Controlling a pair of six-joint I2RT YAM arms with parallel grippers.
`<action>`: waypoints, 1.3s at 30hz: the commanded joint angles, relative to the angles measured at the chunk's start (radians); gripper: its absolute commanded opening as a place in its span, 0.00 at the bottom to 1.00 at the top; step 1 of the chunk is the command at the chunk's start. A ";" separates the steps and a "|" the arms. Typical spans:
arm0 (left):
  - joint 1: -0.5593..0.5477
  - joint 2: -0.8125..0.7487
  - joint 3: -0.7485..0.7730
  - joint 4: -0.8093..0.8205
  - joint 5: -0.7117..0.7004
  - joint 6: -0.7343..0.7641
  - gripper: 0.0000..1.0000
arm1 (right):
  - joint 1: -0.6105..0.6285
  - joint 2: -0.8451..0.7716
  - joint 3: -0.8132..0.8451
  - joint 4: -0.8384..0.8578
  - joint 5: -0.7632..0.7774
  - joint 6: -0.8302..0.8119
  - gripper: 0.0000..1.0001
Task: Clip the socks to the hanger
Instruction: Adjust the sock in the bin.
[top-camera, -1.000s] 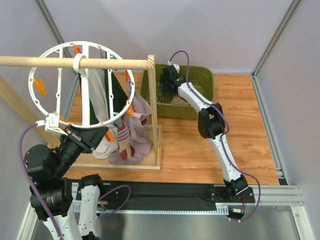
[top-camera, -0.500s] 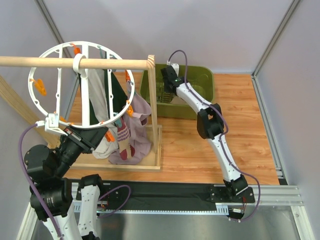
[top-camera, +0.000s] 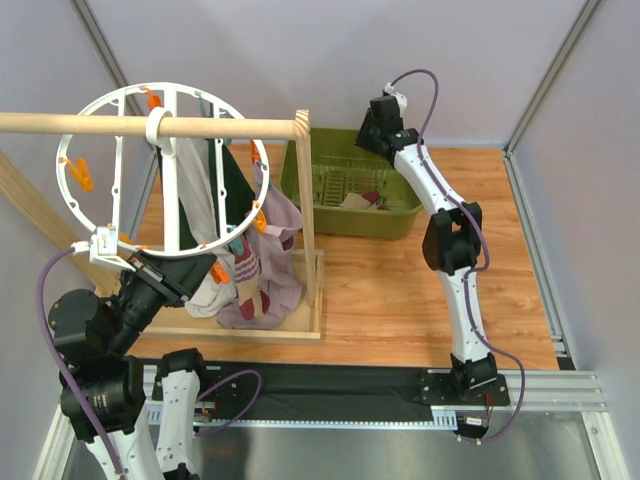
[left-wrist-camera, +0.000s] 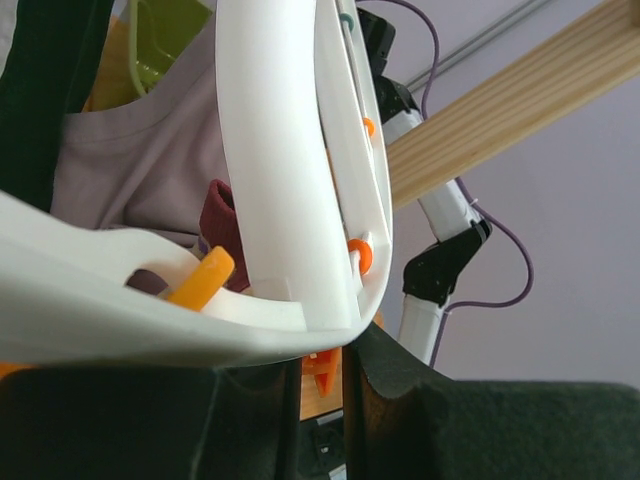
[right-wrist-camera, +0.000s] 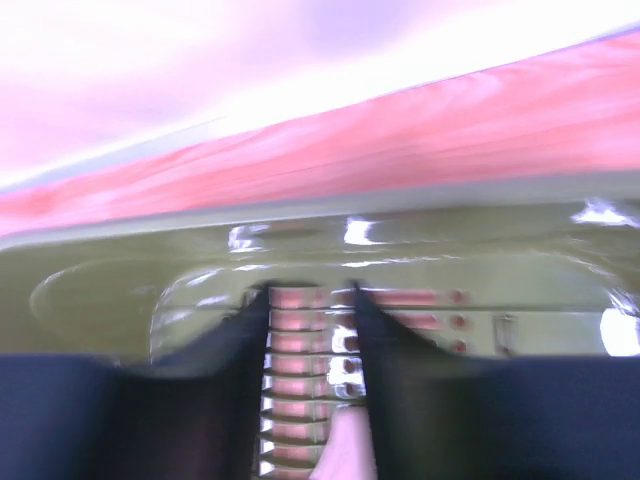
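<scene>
The left tool (left-wrist-camera: 320, 385) is closed on the rim of the hanger (top-camera: 172, 200), and the right tool (top-camera: 378, 120) hangs open and empty over the green basket's (top-camera: 400, 222) back edge, above the socks (top-camera: 365, 202).

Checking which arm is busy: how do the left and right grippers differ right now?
The left gripper is shut on the rim of the white hanger. The right gripper is open with nothing between its fingers. The left gripper sits at the hanger's near rim, while the right gripper hovers above the far side of the green basket. Both have dark two-finger ends.
</scene>
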 joint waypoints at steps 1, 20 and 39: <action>0.004 0.020 -0.016 -0.093 0.036 -0.001 0.00 | 0.038 0.094 0.107 0.037 -0.254 -0.046 0.47; 0.004 0.020 -0.036 -0.154 -0.010 -0.011 0.00 | 0.085 -0.031 -0.236 0.156 0.010 0.017 0.80; 0.004 0.069 -0.041 -0.160 -0.002 0.029 0.00 | 0.039 -0.034 -0.180 -0.337 0.205 -0.013 1.00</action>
